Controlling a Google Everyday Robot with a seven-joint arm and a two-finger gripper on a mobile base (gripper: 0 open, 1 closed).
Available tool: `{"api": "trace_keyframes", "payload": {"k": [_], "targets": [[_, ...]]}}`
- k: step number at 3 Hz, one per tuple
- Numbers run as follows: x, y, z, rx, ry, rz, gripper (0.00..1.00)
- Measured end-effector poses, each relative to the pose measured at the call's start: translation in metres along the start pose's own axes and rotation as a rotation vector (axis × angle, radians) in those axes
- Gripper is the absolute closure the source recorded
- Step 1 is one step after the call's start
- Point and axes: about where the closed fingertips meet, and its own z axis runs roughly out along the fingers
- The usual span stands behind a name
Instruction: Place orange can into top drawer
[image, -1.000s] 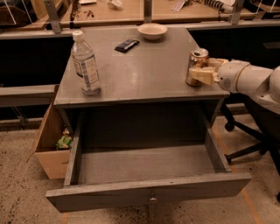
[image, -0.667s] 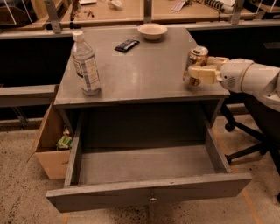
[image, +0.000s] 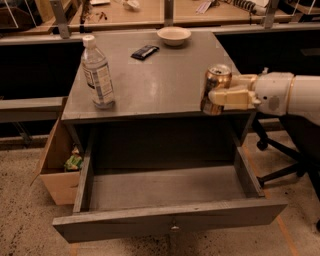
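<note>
The orange can (image: 216, 85) is held upright in the air near the right front edge of the desk (image: 150, 85), gold-sided with a silver top, and the gripper (image: 217, 96) is reaching in from the right and clasping it around its middle. Below, the top drawer (image: 165, 219) is sitting pulled out, its grey floor showing. Left of it, a cardboard box (image: 56, 167) is holding a small green item (image: 74, 161). A water bottle (image: 97, 72), a dark packet (image: 144, 51) and a bowl (image: 173, 36) are sitting well apart from the can.
</note>
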Motion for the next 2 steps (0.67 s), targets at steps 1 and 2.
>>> {"api": "trace_keyframes", "payload": {"k": [1, 2], "targets": [[0.0232, 0.0332, 0.0046, -0.056, -0.01, -0.021, 1.0], [0.0233, 0.0334, 0.0048, -0.057, -0.01, -0.021, 1.0]]}}
